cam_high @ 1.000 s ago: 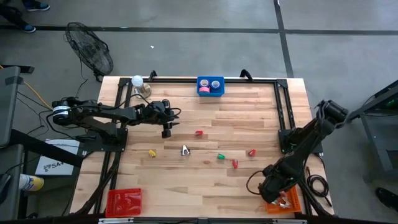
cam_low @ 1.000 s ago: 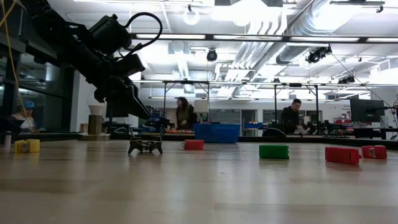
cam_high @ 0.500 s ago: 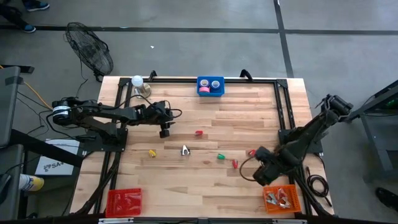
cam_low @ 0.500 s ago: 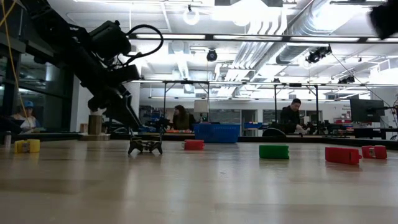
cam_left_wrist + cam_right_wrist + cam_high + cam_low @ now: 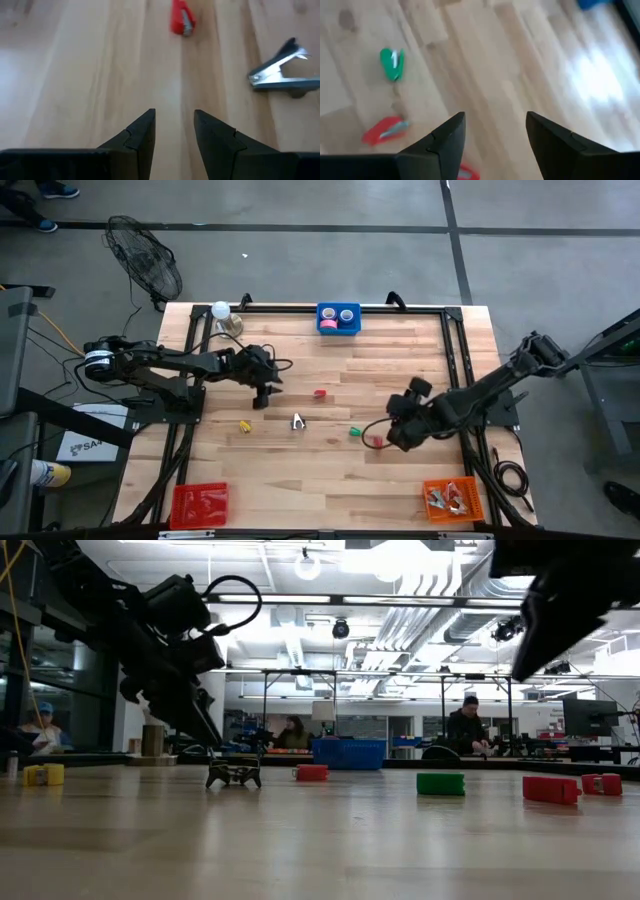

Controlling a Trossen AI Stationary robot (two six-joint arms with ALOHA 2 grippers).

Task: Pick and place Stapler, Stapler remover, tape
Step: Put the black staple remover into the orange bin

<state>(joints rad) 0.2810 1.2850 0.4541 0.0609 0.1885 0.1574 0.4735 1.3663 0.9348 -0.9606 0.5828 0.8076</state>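
Observation:
Small staplers lie flat on the wooden table: a red stapler point(image 5: 320, 393) point(image 5: 181, 17), a yellow stapler point(image 5: 245, 425), a green stapler point(image 5: 355, 431) point(image 5: 392, 62) and two more red staplers point(image 5: 378, 443) point(image 5: 385, 130). A metal stapler remover point(image 5: 298, 421) point(image 5: 282, 75) lies between them. Tape rolls point(image 5: 328, 326) sit in the blue bin point(image 5: 338, 330) at the far edge. My left gripper point(image 5: 263, 398) point(image 5: 174, 135) hovers open, left of the first red stapler. My right gripper point(image 5: 393, 436) point(image 5: 495, 135) hovers open, just right of the green and red staplers.
An orange tray point(image 5: 452, 498) holding metal stapler removers stands at the near right corner, and a red tray point(image 5: 198, 502) at the near left. A black frame point(image 5: 455, 350) runs along the table's far and right sides. People work at benches beyond the table point(image 5: 470, 730).
My right gripper has swung from above the orange tray toward the table's middle, going left and away from the near edge while rolling its wrist; it stays open. My left gripper has stayed in place and turned slightly, its fingers now pointing lower.

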